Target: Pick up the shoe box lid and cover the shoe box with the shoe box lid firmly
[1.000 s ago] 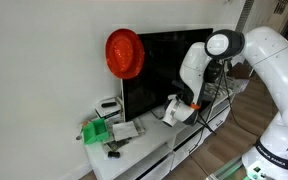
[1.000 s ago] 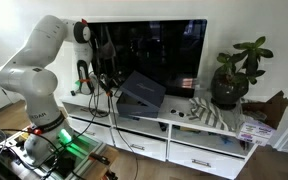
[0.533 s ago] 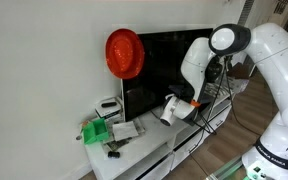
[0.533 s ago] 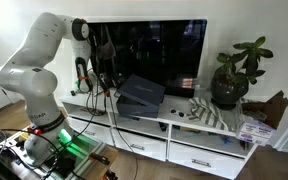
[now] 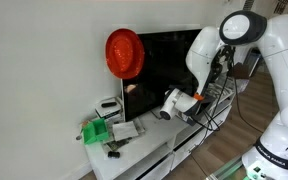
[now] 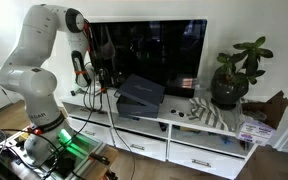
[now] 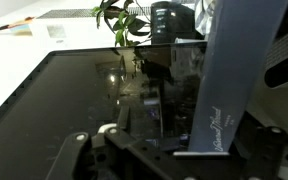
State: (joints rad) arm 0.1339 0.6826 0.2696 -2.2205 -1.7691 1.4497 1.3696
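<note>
The shoe box lid (image 6: 140,93), dark blue-grey, lies tilted on the TV stand in front of the screen. The shoe box sits under it. In the wrist view the lid (image 7: 229,80) shows as a tall blue-grey slab with pale lettering against the dark screen. My gripper (image 7: 179,148) is open; its wide-set fingers (image 7: 82,146) stand to either side of the lid's near end, with a gap on the left. In an exterior view the gripper (image 6: 105,81) hangs at the lid's left edge. Another exterior view shows the gripper's white body (image 5: 170,106) low before the television.
A large black television (image 6: 149,55) stands right behind the lid. A red hat (image 5: 125,53) hangs on its corner. A green object (image 5: 96,132) and a small white device (image 5: 109,105) sit at one end of the white stand (image 6: 174,122), a potted plant (image 6: 234,75) at the other. Cables hang beside the arm.
The arm's upper joints have risen and swung back, and the gripper has sunk slightly beside the lid. The lid has shifted slightly and is still tilted.
</note>
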